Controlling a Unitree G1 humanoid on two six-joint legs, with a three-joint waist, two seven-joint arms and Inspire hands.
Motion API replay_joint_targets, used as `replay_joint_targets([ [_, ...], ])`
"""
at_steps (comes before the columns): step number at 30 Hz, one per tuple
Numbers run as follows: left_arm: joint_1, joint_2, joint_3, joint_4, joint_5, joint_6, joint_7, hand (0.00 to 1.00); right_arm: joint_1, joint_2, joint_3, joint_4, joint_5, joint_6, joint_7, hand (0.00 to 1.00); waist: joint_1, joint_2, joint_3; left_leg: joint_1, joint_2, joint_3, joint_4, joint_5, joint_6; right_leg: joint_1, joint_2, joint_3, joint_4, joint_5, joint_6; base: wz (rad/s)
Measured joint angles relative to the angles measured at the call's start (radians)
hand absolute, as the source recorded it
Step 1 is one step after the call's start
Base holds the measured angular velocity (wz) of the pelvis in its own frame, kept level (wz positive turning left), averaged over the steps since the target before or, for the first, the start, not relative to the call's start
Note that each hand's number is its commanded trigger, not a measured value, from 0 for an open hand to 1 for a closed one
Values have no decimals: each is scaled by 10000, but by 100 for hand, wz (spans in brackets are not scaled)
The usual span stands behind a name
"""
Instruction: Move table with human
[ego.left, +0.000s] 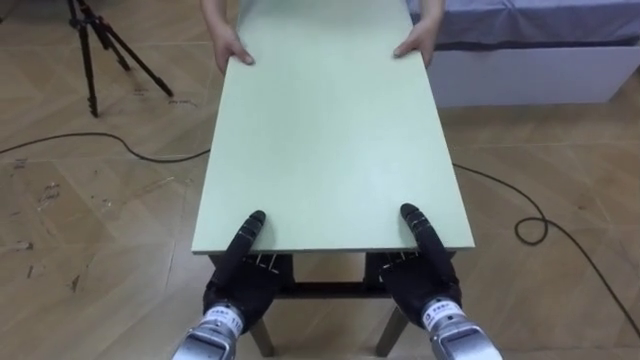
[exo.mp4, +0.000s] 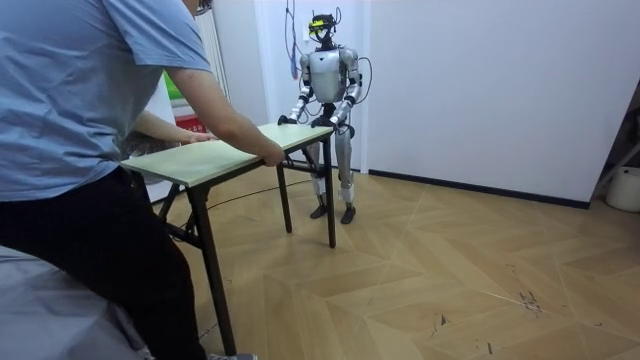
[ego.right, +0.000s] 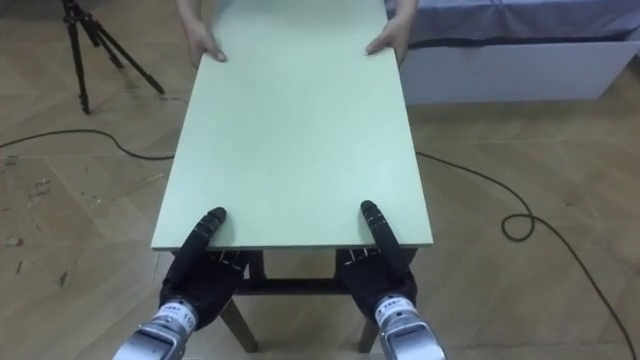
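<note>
A pale green table (ego.left: 330, 130) on dark legs stretches away from me. My left hand (ego.left: 240, 280) and right hand (ego.left: 425, 275) grip its near edge, each thumb lying on the top and the fingers curled beneath. Towards the far end a person's two hands (ego.left: 232, 50) (ego.left: 415, 45) hold the long sides. In the room view the person in a blue shirt leans over the table (exo.mp4: 230, 150) at the room view's left, and I stand upright at its far end near the white wall.
A black tripod (ego.left: 95, 50) stands on the wooden floor to the left of the table. A white bed base (ego.left: 530, 70) lies at the far right. Dark cables (ego.left: 530, 225) run over the floor on both sides. The room view's right half is open floor.
</note>
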Motion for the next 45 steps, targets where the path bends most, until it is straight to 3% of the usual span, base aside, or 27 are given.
replay_joint_targets([
  [10, 5, -68, 13, -2, 333, -29, -27, 100, 2, 10, -5, -2, -57, -69, 1, 100, 109, 11, -9, -17, -77, 4, 7, 1, 0, -23, 9, -16, -22, -22, 7, 0],
  [19, 167, -106, 24, -158, 804, -43, -189, 100, 34, -2, -7, -36, -284, -160, 132, 100, 91, 36, -95, -57, -72, -5, 48, 2, 1, -63, 18, -13, 30, -20, 7, 0],
  [28, 1139, -57, 50, -1521, 1059, -54, -253, 100, 765, -69, 2, -1077, -331, 28, 521, 100, -59, 64, -131, -155, -81, -92, 110, 2, 1, -58, 1, -12, 32, -18, 4, 3],
  [35, 1346, -40, 48, -2278, 1228, -54, -308, 100, 846, -96, -8, -1536, -328, -73, 669, 100, -74, 77, -144, -154, -82, -75, 120, 2, 1, -105, 26, -6, 14, -18, 6, -1],
  [45, 2246, -45, 8, -3383, 1272, -70, -307, 100, 1603, -102, 93, -2668, -779, -197, 671, 100, -26, 32, -171, 29, 33, -83, -26, 0, -1, -25, 63, 61, -1, -16, 7, -3],
])
